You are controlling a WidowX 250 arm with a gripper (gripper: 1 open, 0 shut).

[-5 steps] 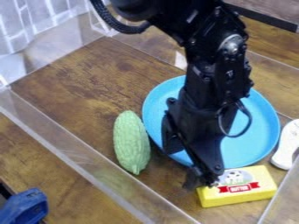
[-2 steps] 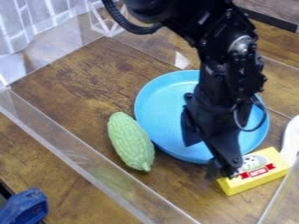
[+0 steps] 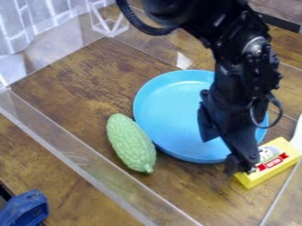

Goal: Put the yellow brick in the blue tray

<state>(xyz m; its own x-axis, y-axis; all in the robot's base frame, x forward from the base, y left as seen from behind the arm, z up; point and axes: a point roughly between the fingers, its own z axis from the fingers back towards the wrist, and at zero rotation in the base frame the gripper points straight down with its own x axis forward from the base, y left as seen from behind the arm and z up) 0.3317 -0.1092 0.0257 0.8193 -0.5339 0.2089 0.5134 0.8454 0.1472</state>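
The yellow brick [image 3: 268, 164] lies on the wooden table at the lower right, just outside the rim of the blue tray [image 3: 175, 119]. Its top label shows white and red. My black gripper [image 3: 252, 164] points steeply down over the brick's left end, its fingers spread open around that end. Nothing is held. The arm covers the tray's right side and part of the brick.
A green bumpy gourd [image 3: 130, 142] lies left of the tray near the front. A small white object [image 3: 298, 131] shows at the right edge. Clear plastic walls [image 3: 71, 146] border the table. A blue thing [image 3: 24, 211] sits at the bottom left corner.
The arm has moved right and slightly back along with the brick. The brick has been pushed right and back; the fingers now stand at the brick's left end.
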